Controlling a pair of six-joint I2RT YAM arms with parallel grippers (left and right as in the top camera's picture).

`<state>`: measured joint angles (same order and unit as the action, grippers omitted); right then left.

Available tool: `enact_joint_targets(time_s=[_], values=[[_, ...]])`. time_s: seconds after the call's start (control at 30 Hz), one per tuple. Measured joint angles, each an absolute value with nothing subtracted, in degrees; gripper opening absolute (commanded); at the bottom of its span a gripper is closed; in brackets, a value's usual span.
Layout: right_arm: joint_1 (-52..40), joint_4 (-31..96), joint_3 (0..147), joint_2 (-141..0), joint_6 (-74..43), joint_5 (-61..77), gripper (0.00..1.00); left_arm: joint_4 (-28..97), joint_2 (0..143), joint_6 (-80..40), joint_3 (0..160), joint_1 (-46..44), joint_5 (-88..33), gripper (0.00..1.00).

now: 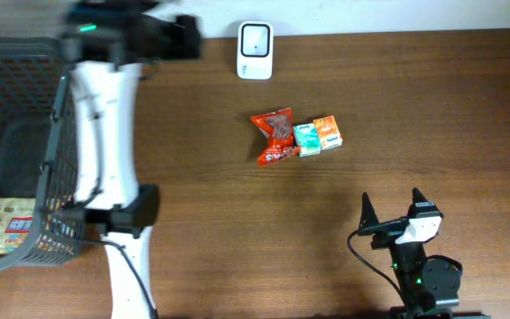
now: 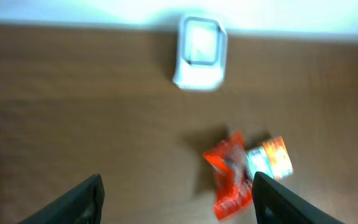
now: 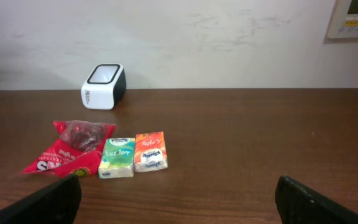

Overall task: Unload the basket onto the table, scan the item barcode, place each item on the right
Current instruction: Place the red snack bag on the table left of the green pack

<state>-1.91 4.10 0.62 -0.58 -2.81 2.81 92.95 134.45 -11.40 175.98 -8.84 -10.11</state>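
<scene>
The white barcode scanner (image 1: 255, 50) stands at the table's far edge, also in the left wrist view (image 2: 199, 51) and the right wrist view (image 3: 103, 86). A red snack packet (image 1: 274, 136), a green tissue pack (image 1: 307, 140) and an orange tissue pack (image 1: 328, 132) lie together mid-table. My left gripper (image 1: 184, 38) hovers blurred at the far left, well away from them. In its own view the left gripper (image 2: 176, 205) is open with nothing between its fingers. My right gripper (image 1: 395, 211) rests open and empty near the front edge.
A dark mesh basket (image 1: 51, 159) stands at the left edge, and a yellow packet (image 1: 5, 228) lies in it. The left arm (image 1: 104, 133) stretches beside the basket. A wall panel (image 3: 356, 15) hangs behind the table.
</scene>
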Motion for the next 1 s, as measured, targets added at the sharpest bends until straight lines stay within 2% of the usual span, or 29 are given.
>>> enact_joint_targets(time_s=[0.2, 0.27, 0.4, 0.53, 0.73, 0.9, 1.0], values=[[-1.91, 4.10, 0.62, -0.58, -2.85, 2.79, 0.98, 96.62, 127.98, -11.35, 178.91, 14.37, -9.67, 0.79], [-1.91, 4.10, 0.62, -0.58, -2.81, 2.79, 0.98, 96.62, 127.70, -11.90, 178.52, 23.31, -8.51, 0.87], [-1.91, 4.10, 0.62, -0.58, -2.81, 2.81, 0.98, 96.57, 126.82, -13.43, 167.57, 32.73, -2.00, 0.91], [-1.91, 4.10, 0.62, -0.58, -2.81, 2.81, 0.99, 93.93, 126.72, -16.84, 147.09, 33.85, 5.19, 0.96], [-1.91, 4.10, 0.62, -0.60, -2.83, 2.81, 0.98, 82.59, 127.02, -21.15, 120.55, 33.89, 7.09, 1.00], [-1.91, 4.10, 0.62, -0.58, -2.83, 2.81, 0.98, 74.85, 126.98, -26.70, 106.04, 34.33, 10.61, 1.00], [-1.91, 4.10, 0.62, -0.58, -2.83, 2.81, 0.98, 73.58, 126.19, -31.31, 101.14, 34.33, 17.04, 0.97]])
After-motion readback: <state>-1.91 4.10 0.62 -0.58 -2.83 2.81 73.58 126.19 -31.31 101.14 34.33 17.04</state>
